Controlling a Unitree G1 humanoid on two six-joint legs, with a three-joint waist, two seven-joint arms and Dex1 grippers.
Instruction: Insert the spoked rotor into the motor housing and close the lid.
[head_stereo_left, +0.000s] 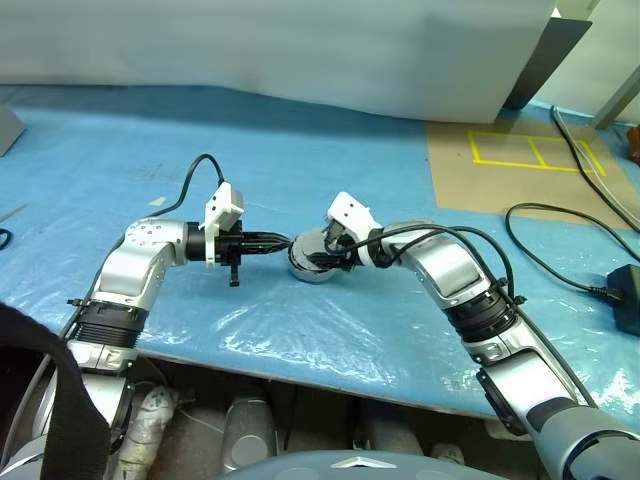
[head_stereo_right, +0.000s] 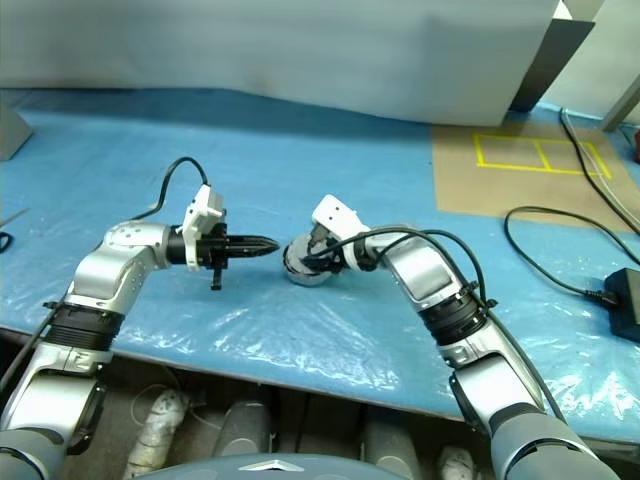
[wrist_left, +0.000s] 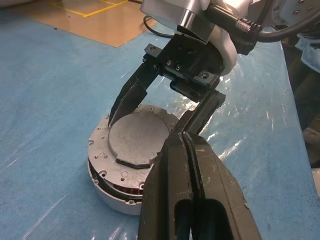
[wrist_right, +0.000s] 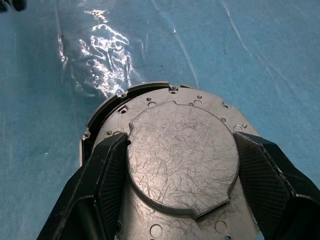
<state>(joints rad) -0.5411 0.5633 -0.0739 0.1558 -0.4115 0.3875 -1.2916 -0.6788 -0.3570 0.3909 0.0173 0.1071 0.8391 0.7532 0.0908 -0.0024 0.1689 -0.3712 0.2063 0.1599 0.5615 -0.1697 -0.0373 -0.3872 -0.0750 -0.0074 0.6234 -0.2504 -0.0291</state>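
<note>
We find the squat round silver-grey metal motor housing standing on the blue plastic-covered table, between the two arms near the table's front edge. Its lid, a round grey disc with a scratched raised centre and small holes round the rim, lies down on top with the plain outer face up. In the left wrist view a thin line of copper-brown winding shows at the housing's side, in the seam under the lid.

The right gripper reaches over the housing from the robot's right, pointing down at the lid. Its jaws stand wide. The two black fingers straddle the raised centre of the lid, one on each side, and seem to rest on the lid's rim. We cannot tell whether they press or only touch.

The left gripper lies about level and points to the robot's right. Its jaws are closed tight together with nothing between them. The tips sit just beside the housing's left edge; contact is unclear.

A black cable lies well off to the right.
</note>
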